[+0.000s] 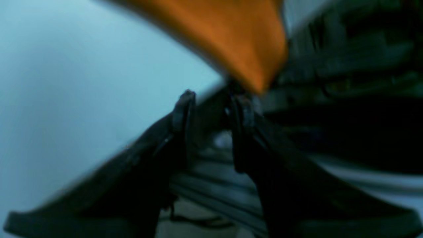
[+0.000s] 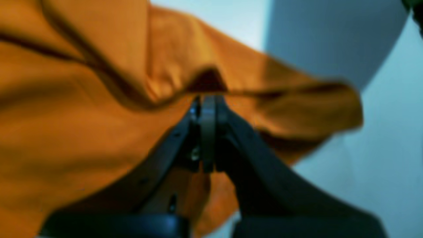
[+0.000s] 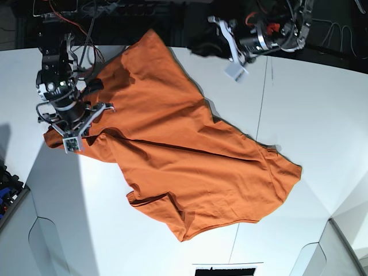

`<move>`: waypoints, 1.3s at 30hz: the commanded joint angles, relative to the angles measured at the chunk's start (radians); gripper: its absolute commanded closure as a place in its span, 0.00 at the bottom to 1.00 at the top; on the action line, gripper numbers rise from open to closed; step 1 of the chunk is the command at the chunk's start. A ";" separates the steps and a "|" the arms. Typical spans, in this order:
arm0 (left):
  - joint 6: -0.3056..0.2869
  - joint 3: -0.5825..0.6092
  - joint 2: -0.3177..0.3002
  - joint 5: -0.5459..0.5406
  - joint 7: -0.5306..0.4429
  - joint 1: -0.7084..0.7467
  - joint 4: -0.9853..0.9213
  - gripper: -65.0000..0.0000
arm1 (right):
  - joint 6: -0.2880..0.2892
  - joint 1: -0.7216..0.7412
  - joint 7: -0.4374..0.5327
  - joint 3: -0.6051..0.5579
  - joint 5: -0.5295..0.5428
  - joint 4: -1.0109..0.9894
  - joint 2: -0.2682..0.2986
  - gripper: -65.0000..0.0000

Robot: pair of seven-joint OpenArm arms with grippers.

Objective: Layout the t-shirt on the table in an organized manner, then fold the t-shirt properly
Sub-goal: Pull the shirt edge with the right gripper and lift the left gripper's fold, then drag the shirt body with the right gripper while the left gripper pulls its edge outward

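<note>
The orange t-shirt [image 3: 190, 155] lies spread diagonally across the white table [image 3: 322, 103], rumpled, with folds along its left side. My right gripper [image 3: 77, 135] is at the shirt's left edge. In the right wrist view its jaws [image 2: 206, 99] are pressed together on a pinch of orange fabric [image 2: 82, 132]. My left gripper [image 3: 233, 60] hovers near the table's far edge, just beyond the shirt's upper part. In the left wrist view, which is blurred, its fingers [image 1: 214, 97] stand apart with nothing between them, and a corner of the t-shirt [image 1: 231, 36] lies just ahead.
Cables and electronics [image 3: 103, 8] crowd the dark strip behind the table's far edge. A thin dark seam [image 3: 261, 103] runs across the tabletop right of the shirt. Dark items [image 3: 7, 187] sit off the left edge.
</note>
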 commanded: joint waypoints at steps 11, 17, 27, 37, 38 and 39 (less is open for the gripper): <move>-0.011 0.100 0.022 0.172 -0.154 -0.057 0.044 0.67 | 0.135 0.029 0.095 0.037 0.022 -0.154 0.006 1.00; -0.011 0.100 0.039 0.165 -0.157 -0.121 0.044 0.67 | 0.134 0.061 0.089 0.037 0.039 -0.184 0.008 1.00; -0.011 0.154 0.141 0.273 -0.213 -0.159 0.007 0.67 | 0.200 0.037 0.014 0.037 0.238 -0.088 -0.061 1.00; -0.011 0.161 0.141 0.284 -0.221 -0.165 0.005 0.68 | 0.200 0.254 0.032 0.034 0.272 -0.111 -0.092 1.00; -0.011 0.161 0.141 0.285 -0.221 -0.165 0.005 0.68 | 0.206 0.282 0.032 0.034 0.272 -0.140 -0.099 1.00; -0.011 0.161 0.141 0.285 -0.221 -0.165 0.005 0.67 | 0.215 0.308 0.033 0.031 0.272 -0.175 -0.105 1.00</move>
